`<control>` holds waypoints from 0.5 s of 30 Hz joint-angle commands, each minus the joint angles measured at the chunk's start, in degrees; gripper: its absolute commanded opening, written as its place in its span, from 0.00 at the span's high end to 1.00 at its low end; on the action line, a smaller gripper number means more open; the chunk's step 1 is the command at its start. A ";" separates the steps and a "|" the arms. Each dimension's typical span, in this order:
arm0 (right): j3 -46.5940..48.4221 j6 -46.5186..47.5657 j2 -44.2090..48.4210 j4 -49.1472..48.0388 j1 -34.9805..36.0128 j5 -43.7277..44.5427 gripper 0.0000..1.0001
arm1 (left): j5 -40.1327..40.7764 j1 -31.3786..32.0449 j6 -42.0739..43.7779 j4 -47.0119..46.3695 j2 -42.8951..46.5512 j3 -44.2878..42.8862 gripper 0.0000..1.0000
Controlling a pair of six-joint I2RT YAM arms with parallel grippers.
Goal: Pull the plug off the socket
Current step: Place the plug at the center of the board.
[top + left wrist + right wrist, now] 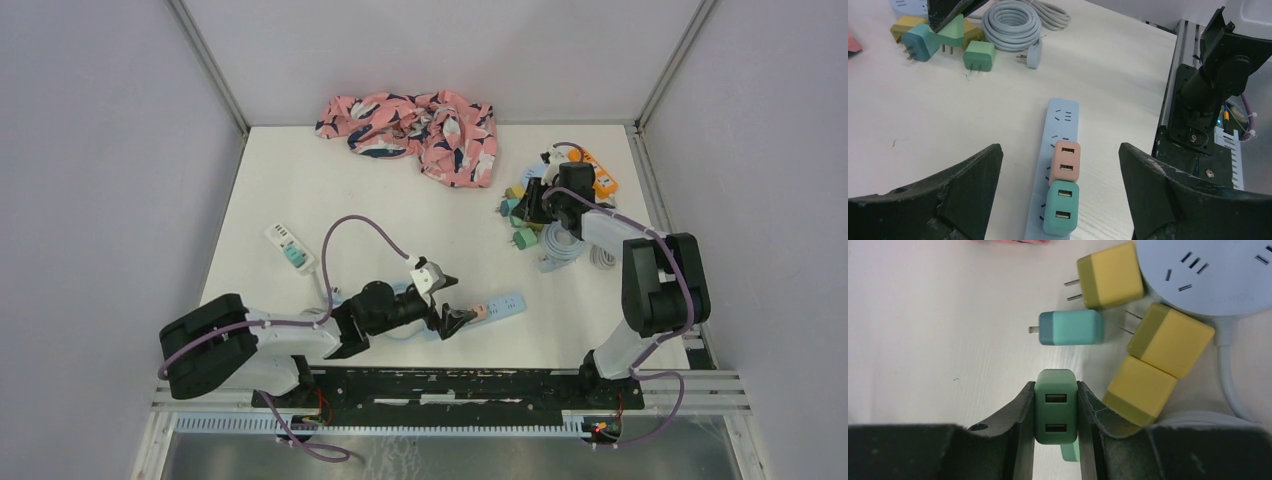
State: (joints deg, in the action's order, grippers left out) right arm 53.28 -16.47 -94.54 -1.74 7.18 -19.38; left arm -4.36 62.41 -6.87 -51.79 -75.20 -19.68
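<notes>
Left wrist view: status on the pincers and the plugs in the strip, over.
Open left pincer straddles light-blue power strip. Seated there, untouched: pink USB plug, teal USB plug. Elsewhere right pincer shut on green USB plug. Nothing blocking the plugs.

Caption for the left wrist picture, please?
Open left end effector frames blue power strip bearing pink plug and teal plug.

Lighting was bright, diffuse, from overhead; shadows were soft and short. White table (280, 190) ran near overexposed. Wrist views were sharp, top view softer.
</notes>
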 commanded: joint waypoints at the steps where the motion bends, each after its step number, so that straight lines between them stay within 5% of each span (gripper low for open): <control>1: 4.66 -3.44 -2.70 -2.33 -1.85 2.00 0.69 | 2.31 -0.14 -2.48 1.55 3.62 1.60 0.07; 9: 5.89 -1.10 -3.06 -0.28 -3.89 -0.94 0.49 | 3.80 -0.23 -3.29 3.06 7.90 4.15 0.03; 15: 5.62 1.52 0.37 0.91 -5.23 -3.97 0.49 | 4.60 -0.48 -3.76 2.74 9.90 5.87 0.01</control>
State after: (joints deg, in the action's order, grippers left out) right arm 56.82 -17.32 -98.19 -1.06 2.85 -20.47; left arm -1.41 62.35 -8.34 -47.59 -67.29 -14.92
